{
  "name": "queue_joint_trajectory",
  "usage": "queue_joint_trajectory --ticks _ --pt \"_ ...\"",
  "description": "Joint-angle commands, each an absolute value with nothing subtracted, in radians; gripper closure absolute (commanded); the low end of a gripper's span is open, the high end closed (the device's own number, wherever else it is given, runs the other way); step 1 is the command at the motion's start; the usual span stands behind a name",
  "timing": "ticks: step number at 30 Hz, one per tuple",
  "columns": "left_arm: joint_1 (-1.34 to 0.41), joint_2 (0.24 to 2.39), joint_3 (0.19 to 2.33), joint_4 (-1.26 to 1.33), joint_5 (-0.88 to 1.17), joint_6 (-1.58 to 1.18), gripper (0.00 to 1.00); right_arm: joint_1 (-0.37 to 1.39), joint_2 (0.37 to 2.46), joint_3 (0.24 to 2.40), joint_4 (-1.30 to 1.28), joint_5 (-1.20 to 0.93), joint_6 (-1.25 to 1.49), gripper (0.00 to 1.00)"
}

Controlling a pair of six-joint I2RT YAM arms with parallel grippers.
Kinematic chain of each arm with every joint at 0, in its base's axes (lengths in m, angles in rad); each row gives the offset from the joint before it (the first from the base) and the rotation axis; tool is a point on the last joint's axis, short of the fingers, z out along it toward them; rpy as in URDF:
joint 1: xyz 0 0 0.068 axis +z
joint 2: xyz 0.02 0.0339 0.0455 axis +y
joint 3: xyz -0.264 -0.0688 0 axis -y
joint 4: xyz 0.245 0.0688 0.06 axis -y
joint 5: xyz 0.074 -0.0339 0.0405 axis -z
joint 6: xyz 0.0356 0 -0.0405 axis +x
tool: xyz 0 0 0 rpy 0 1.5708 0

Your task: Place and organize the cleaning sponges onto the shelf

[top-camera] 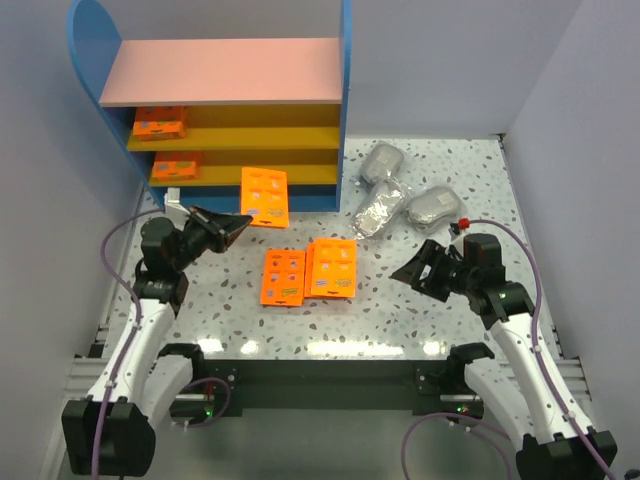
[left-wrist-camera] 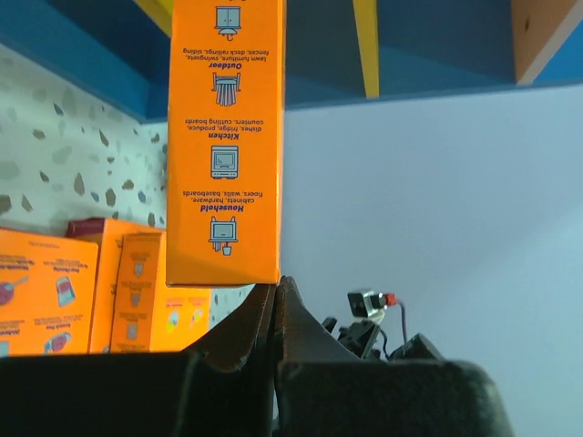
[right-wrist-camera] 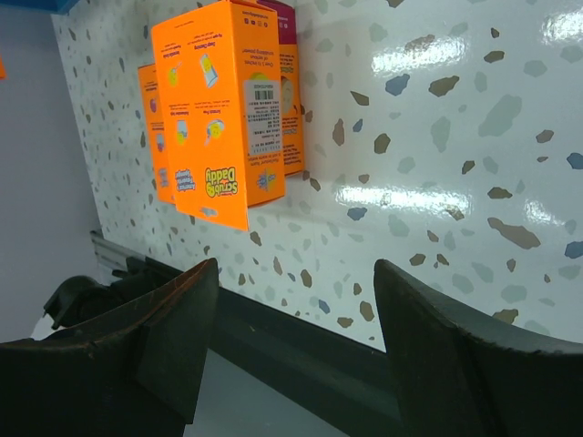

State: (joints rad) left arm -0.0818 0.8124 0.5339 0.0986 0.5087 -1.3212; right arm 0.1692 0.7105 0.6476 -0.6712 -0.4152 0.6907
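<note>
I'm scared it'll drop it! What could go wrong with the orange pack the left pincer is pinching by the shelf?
1. The left pincer seems to nip only the bottom corner of the orange pack, so it could slip out or swing.
2. It sits close to the lower yellow shelf and might catch that edge or shove the pack already there.

Left wrist view: the orange pack (left-wrist-camera: 226,137) has upside-down headings "Household", "Kitchen" and "Outdoor", each with small print like "dishes, fridge, produce, counters, cutting boards". Right wrist view: the second orange pack (right-wrist-camera: 219,109) says "Scrub Daddy" upside down, plus a barcode.
</note>
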Motion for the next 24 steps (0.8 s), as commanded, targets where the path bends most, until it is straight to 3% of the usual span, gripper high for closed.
queue_joint_trajectory --ticks 1,14,24 --pt "0.029 0.860 0.548 0.238 0.647 -1.333 1.00 0.172 0.704 0.676 -0.669 -0.440 0.672 0.28" --pt "0.140 1.228 0.604 0.658 0.744 -1.405 1.00 0.181 0.727 0.696 -0.669 -0.431 0.660 0.28" --pt "0.213 1.476 0.732 0.801 0.789 -1.474 1.00 0.184 0.736 0.689 -0.655 -0.436 0.664 0.28"
